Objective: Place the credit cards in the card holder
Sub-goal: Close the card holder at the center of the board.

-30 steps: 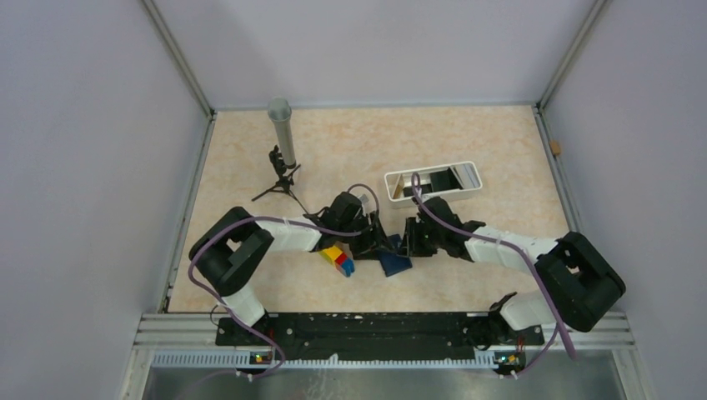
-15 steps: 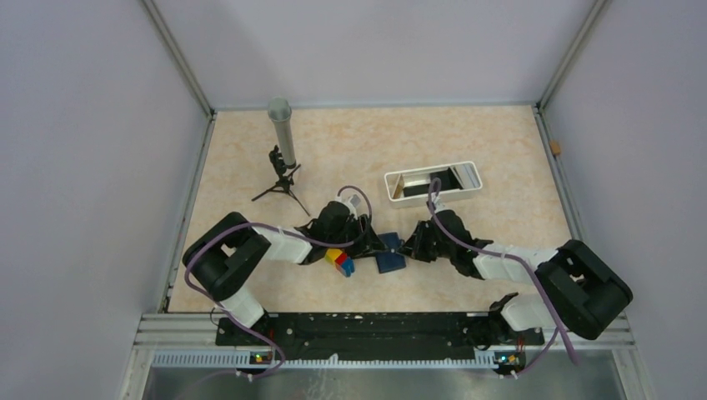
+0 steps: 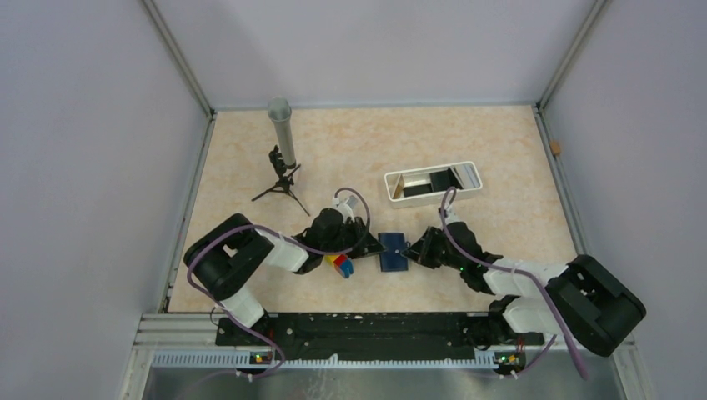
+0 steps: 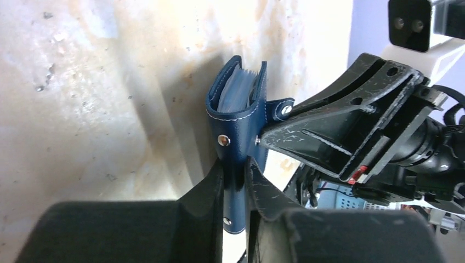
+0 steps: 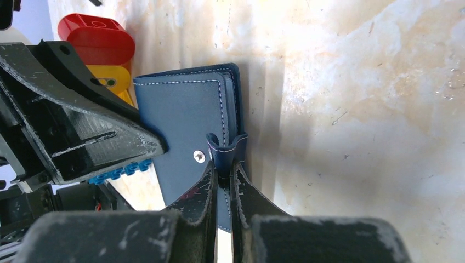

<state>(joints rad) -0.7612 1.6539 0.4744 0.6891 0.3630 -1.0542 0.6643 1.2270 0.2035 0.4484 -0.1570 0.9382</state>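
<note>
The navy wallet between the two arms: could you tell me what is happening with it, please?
Both arms have hold of the card holder from opposite sides. The left gripper is pinched on the spine and the right gripper on the snap tab, with the fold slightly parted and pale inner sleeves showing. Neither gripper holds a card. Some toy bricks lie just beside it, under the left arm.

Pale lavender walls [image 3: 83, 167] box in a beige marbled tabletop [image 3: 417, 137], silvery metal posts [image 3: 178, 58] running up the back corners. Ridged metal rail [image 3: 375, 358] along the near edge. Light's soft and even, with glary patches on the tabletop up close.
</note>
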